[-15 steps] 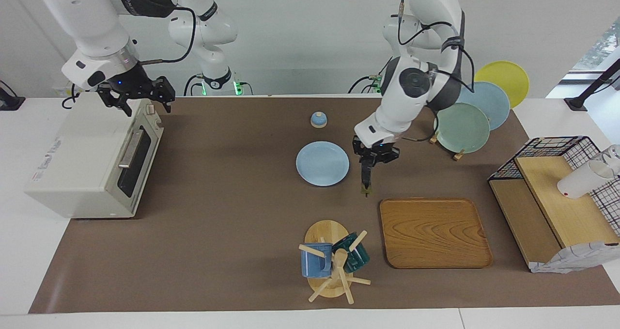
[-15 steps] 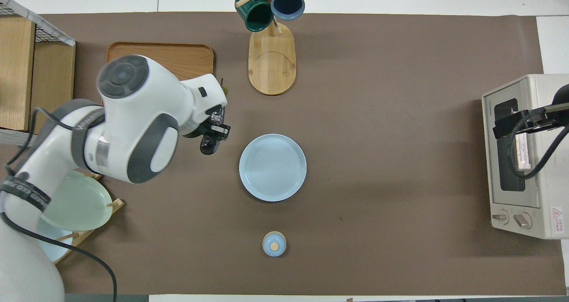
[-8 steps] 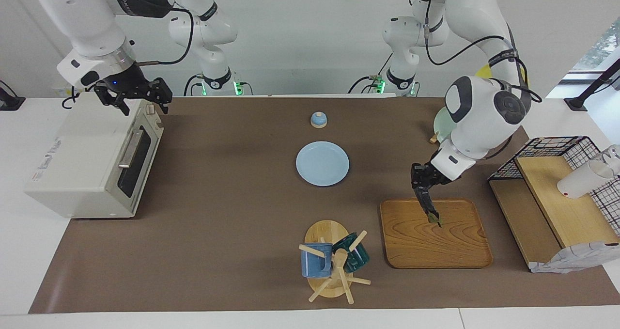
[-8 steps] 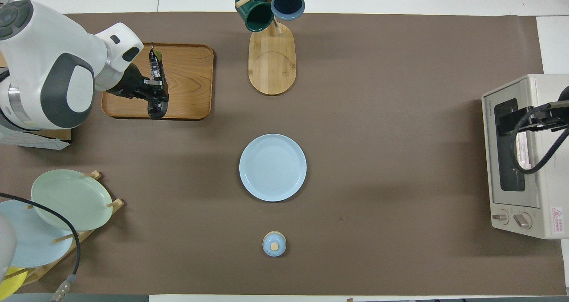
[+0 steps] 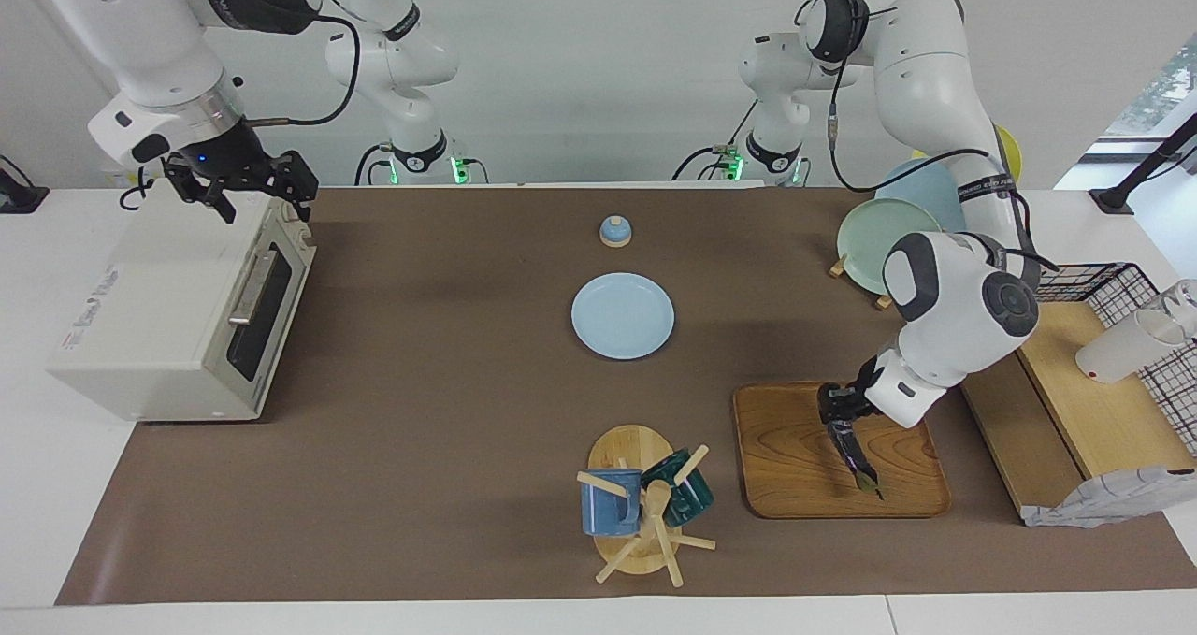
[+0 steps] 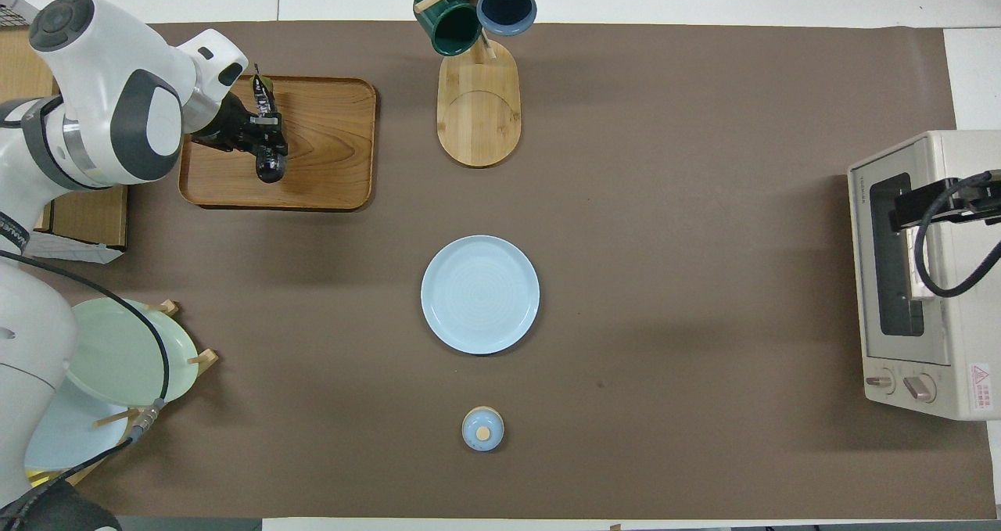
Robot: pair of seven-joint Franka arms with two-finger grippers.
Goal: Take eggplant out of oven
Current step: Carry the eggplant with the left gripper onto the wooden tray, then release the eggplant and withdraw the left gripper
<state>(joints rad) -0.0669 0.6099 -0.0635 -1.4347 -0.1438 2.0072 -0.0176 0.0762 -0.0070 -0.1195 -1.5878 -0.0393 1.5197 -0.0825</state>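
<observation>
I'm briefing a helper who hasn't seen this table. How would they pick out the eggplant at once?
Find the wooden tray toward the left arm's end of the table, beside the mug stand. Over it hangs the left gripper, jaws shut on the eggplant. It is the only long, thin, dark purple-black thing there, its greenish stem end pointing level across the tray.

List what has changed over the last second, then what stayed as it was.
The left gripper, shut on the eggplant, carried it from beside the blue plate to over the wooden tray, toward the left arm's end of the table, and lowered it; its stem tip now looks at or near the tray surface. The right gripper drifted slightly over the oven. The oven, its door shut, the plate and the mug rack stayed put.
</observation>
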